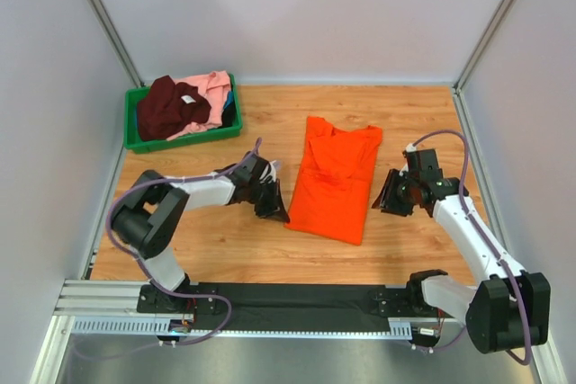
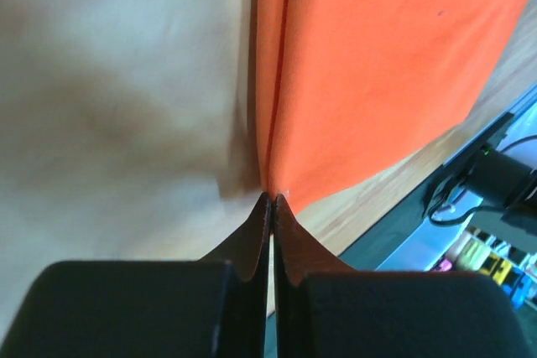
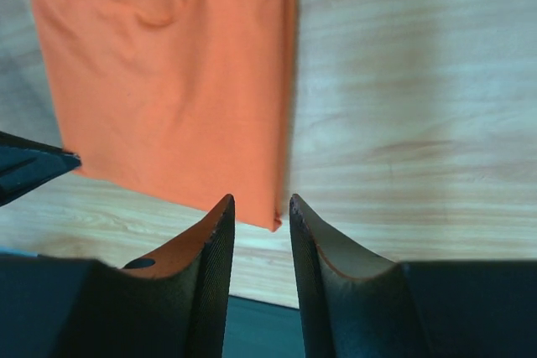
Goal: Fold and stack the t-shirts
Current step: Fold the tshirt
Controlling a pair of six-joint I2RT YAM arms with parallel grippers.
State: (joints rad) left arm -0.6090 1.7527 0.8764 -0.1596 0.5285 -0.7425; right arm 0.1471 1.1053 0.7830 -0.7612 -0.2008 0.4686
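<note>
The bright orange t-shirt (image 1: 335,177) lies folded lengthwise into a long strip in the middle of the table. My left gripper (image 1: 273,206) is at its near left corner. In the left wrist view the jaws (image 2: 274,197) are shut, with the corner of the orange cloth (image 2: 377,64) pinched at their tips. My right gripper (image 1: 385,197) is open beside the shirt's right edge. In the right wrist view the shirt's near right corner (image 3: 168,81) lies just beyond the gap between the fingers (image 3: 260,200). The maroon t-shirt (image 1: 171,107) and pink t-shirt (image 1: 211,87) lie crumpled in the bin.
A green plastic bin (image 1: 180,139) stands at the back left of the wooden table. Grey walls close in the left, right and back sides. A black and metal rail (image 1: 270,299) with the arm bases runs along the near edge.
</note>
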